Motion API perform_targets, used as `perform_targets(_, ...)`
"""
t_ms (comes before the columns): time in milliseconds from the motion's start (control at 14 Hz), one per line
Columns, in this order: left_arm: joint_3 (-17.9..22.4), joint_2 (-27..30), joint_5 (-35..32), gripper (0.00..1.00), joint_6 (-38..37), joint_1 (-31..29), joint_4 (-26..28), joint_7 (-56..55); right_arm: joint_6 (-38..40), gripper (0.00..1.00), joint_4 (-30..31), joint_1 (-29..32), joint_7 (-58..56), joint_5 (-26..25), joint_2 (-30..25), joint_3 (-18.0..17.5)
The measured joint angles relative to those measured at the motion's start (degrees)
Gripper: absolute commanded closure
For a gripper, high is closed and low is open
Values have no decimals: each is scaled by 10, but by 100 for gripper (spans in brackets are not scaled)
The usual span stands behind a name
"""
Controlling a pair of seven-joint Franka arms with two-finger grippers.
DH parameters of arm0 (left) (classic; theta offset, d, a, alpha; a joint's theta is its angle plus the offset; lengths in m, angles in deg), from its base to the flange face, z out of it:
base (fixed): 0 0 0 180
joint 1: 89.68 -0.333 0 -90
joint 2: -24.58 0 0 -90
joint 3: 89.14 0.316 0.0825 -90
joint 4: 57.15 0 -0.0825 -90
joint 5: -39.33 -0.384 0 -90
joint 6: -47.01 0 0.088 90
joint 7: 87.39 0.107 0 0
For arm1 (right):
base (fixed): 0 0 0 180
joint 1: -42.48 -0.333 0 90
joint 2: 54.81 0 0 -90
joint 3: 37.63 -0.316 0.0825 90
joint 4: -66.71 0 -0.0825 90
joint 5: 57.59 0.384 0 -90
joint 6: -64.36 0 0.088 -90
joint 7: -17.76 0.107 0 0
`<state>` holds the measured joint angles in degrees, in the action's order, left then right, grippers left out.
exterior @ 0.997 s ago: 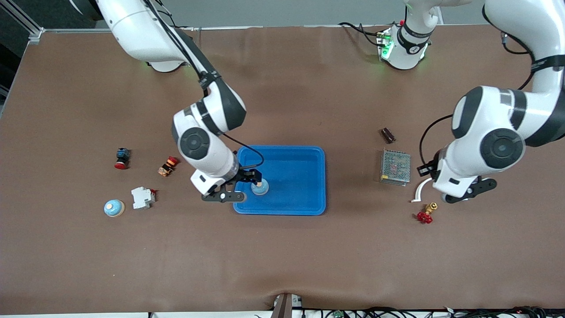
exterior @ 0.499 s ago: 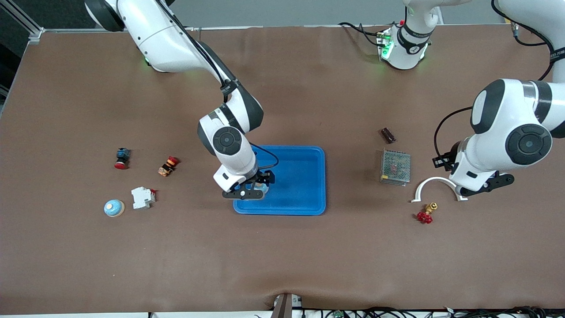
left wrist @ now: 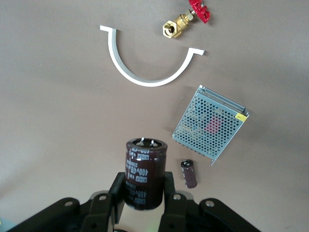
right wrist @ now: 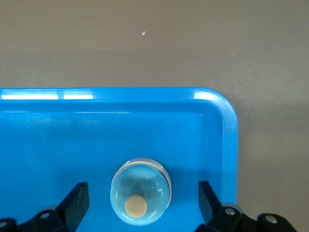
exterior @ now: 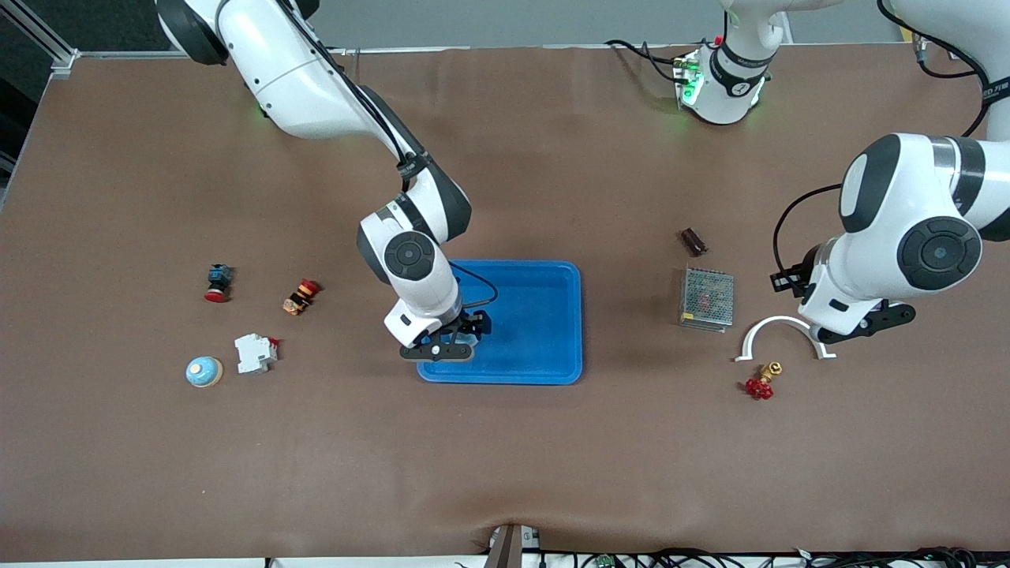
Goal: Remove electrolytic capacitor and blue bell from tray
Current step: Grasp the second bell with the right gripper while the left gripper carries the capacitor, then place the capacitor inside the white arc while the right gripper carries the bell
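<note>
Right gripper (right wrist: 140, 200) has moved over the blue tray (exterior: 544, 347), jaws spread around the bell (right wrist: 140, 192). Left gripper (left wrist: 145, 200), pinching the capacitor (left wrist: 145, 172), has shifted above the brown table (exterior: 505, 457).

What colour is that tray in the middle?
Bright blue tray; the right wrist view shows it best.
</note>
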<state>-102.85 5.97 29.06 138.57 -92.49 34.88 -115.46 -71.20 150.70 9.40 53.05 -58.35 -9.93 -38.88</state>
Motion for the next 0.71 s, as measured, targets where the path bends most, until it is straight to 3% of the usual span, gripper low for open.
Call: perform_targets(712, -31, 19, 0, 100, -1, 2, -14, -4, -20, 0, 0, -12, 0, -32, 21, 1)
